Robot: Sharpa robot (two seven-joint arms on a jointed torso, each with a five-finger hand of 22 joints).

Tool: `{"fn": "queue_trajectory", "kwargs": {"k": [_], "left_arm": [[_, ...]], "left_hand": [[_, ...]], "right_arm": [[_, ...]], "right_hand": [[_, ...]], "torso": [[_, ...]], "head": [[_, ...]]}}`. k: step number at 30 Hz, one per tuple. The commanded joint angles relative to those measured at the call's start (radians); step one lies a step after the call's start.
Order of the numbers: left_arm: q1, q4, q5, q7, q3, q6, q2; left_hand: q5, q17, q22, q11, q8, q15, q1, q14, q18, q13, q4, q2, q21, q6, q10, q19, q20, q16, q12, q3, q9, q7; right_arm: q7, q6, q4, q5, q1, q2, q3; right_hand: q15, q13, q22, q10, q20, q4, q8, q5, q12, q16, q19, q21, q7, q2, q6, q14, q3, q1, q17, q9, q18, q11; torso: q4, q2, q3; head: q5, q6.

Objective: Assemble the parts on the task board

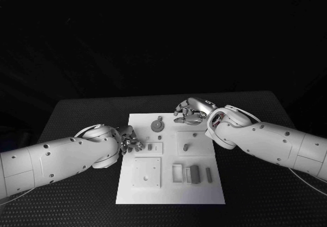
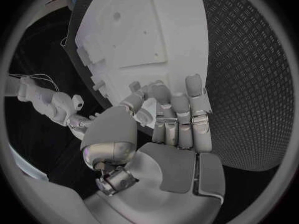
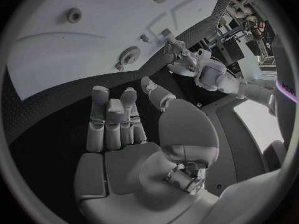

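- The table [image 1: 75,198] has a dark, matt cover with a fine raised tread pattern, rough-looking.
- The task board [image 1: 170,194] is smooth matt white, plastic by its look.
- The left hand [image 1: 128,140] and right hand [image 1: 191,112] are glossy silver metal.
- The arm shells [image 1: 55,161] are smooth white plastic, slightly shiny.

No text, label, brand, number or sign can be read anywhere, neither on the task board [image 1: 170,187] nor on anything lying around it
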Motion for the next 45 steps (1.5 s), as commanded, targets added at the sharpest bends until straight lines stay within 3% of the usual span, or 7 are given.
{"fn": "queue_trajectory", "kwargs": {"k": [1,27,33,39,45], "left_arm": [[-0.005,-0.003,-0.02,-0.01,-0.003,0.029,0.003],[-0.005,-0.016,-0.051,-0.011,-0.002,0.064,0.02],[-0.005,-0.016,-0.042,-0.008,-0.002,0.061,0.019],[-0.005,-0.017,-0.041,-0.008,-0.002,0.064,0.02],[-0.005,-0.016,-0.038,-0.009,-0.002,0.061,0.019]], "left_hand": [[0.003,0.002,0.022,-0.004,0.003,-0.002,0.051,0.005,-0.014,0.001,-0.03,0.054,0.004,0.007,0.004,0.001,-0.006,0.004,0.006,0.024,-0.001,-0.002],[0.0,0.002,0.022,-0.004,0.003,-0.002,0.052,0.007,-0.014,0.001,-0.032,0.048,0.006,0.008,0.006,0.003,-0.005,0.004,0.006,0.024,-0.001,-0.002],[-0.021,0.002,0.02,-0.002,0.0,-0.001,0.027,0.007,-0.014,0.001,-0.007,0.016,0.006,0.003,0.006,0.001,-0.005,0.001,0.002,0.012,-0.003,-0.001],[-0.019,0.002,0.02,-0.001,-0.002,-0.002,0.012,0.007,-0.014,0.002,-0.002,0.002,0.007,0.0,0.007,0.0,-0.005,0.001,0.002,-0.006,-0.003,0.0],[-0.024,0.003,0.019,-0.002,-0.003,-0.003,-0.01,0.007,-0.012,0.003,0.024,-0.026,0.006,0.0,0.007,0.0,-0.006,0.0,0.0,-0.019,-0.004,0.0]], "right_arm": [[0.008,0.008,0.002,0.001,-0.001,0.0,0.0],[0.009,0.009,0.001,0.003,-0.001,-0.001,0.0],[0.009,0.008,0.001,0.003,-0.001,-0.002,0.0],[0.009,0.008,0.001,0.003,-0.001,-0.002,0.0],[0.008,0.008,0.001,0.003,-0.001,-0.003,0.0]], "right_hand": [[-0.002,0.0,0.014,-0.009,-0.007,0.005,-0.007,0.004,-0.001,-0.006,0.0,-0.004,0.007,0.0,-0.002,0.004,-0.001,-0.01,0.002,0.001,0.015,0.0],[-0.002,0.0,0.014,-0.009,-0.007,0.005,-0.007,0.004,-0.001,-0.006,0.0,-0.004,0.007,0.0,-0.002,0.004,-0.001,-0.011,0.002,0.002,0.015,0.0],[-0.002,0.0,0.014,-0.009,-0.007,0.005,-0.007,0.004,-0.001,-0.006,0.0,-0.004,0.007,0.0,-0.002,0.004,-0.001,-0.011,0.002,0.002,0.015,0.0],[-0.002,0.0,0.014,-0.009,-0.007,0.005,-0.008,0.004,-0.001,-0.006,0.0,-0.004,0.007,-0.001,-0.002,0.004,-0.001,-0.011,0.002,0.002,0.015,0.0],[-0.002,0.0,0.014,-0.009,-0.007,0.005,-0.008,0.004,-0.001,-0.006,0.0,-0.004,0.007,-0.001,-0.002,0.004,-0.001,-0.011,0.002,0.002,0.015,0.0]], "torso": [[-0.0003,0.0,0.0001],[0.0007,0.0,-0.001],[0.0004,0.0,-0.001],[0.0003,0.0,-0.0008],[0.0004,0.0,-0.0008]], "head": [[0.0,0.0],[-0.002,0.0],[-0.002,-0.001],[-0.002,-0.002],[-0.002,-0.002]]}}
